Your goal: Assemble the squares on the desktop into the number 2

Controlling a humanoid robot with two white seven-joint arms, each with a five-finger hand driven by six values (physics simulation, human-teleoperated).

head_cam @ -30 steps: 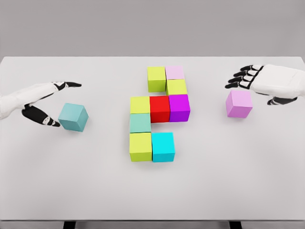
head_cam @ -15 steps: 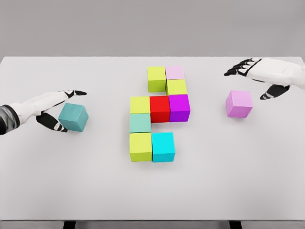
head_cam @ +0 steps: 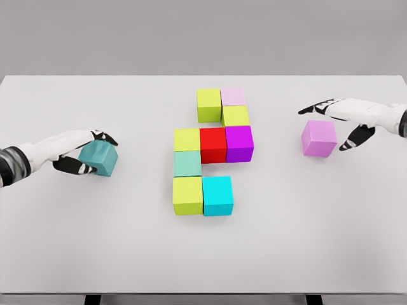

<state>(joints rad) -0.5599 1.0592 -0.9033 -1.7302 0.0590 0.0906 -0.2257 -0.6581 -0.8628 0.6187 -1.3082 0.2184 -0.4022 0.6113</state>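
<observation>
White matte tabletop [head_cam: 203,254] against a plain grey backdrop. Landmark: the red cube [head_cam: 213,144], central in a touching cluster of nine cubes.

Touching the red cube: a magenta cube [head_cam: 239,143] on its right, a yellow-green cube [head_cam: 187,139] on its left. Behind the magenta cube sits a second yellow-green cube [head_cam: 235,115], a pale pink cube [head_cam: 233,96] behind that, and a third yellow-green cube [head_cam: 208,104] left of the pink one. Forward-left of the red cube: a mint-green cube [head_cam: 187,163], then a fourth yellow-green cube [head_cam: 187,194] with a cyan cube [head_cam: 217,195] on its right.

Far left of the red cube, the left hand [head_cam: 76,149] grips a loose teal cube [head_cam: 99,157], thumb and fingers closed on it. Far right of the red cube, the right hand [head_cam: 346,117] is spread wide around a loose violet-pink cube [head_cam: 318,137]; contact cannot be determined.
</observation>
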